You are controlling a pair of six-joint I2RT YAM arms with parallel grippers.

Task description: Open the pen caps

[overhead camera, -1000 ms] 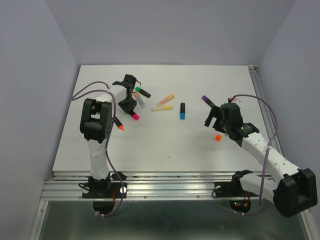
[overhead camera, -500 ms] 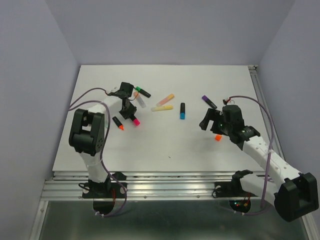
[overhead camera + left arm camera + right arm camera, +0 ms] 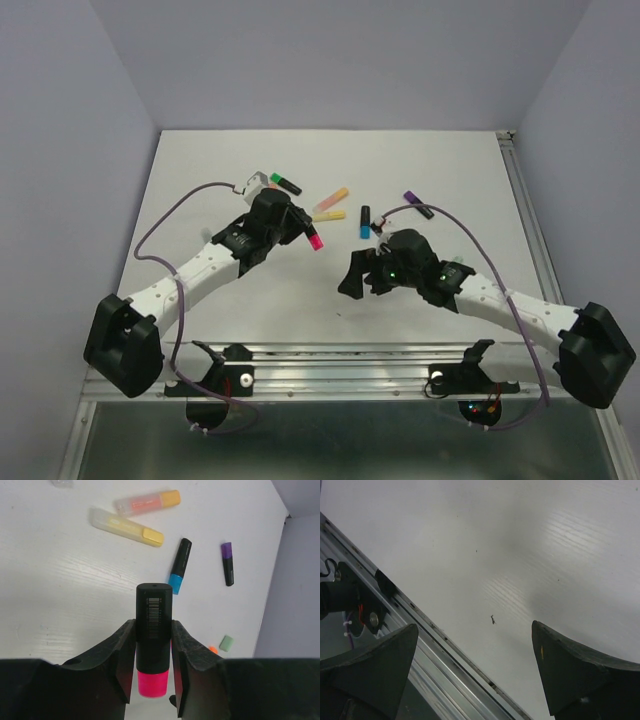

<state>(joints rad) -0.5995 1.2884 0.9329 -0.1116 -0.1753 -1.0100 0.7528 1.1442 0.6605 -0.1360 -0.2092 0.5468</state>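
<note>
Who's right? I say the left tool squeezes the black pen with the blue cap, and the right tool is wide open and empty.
Not quite. The left tool squeezes the black pen with the pink cap, not blue; the left wrist view shows it. The right tool is wide open and empty.

The white table [image 3: 430, 170] bears a yellow marker [image 3: 126, 526], peach marker [image 3: 147, 501], blue-capped marker [image 3: 179, 566] and purple-capped marker [image 3: 227, 563].

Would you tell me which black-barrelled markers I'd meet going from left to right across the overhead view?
Green-capped marker → pink-capped marker → blue-capped marker → purple-capped marker.
</note>
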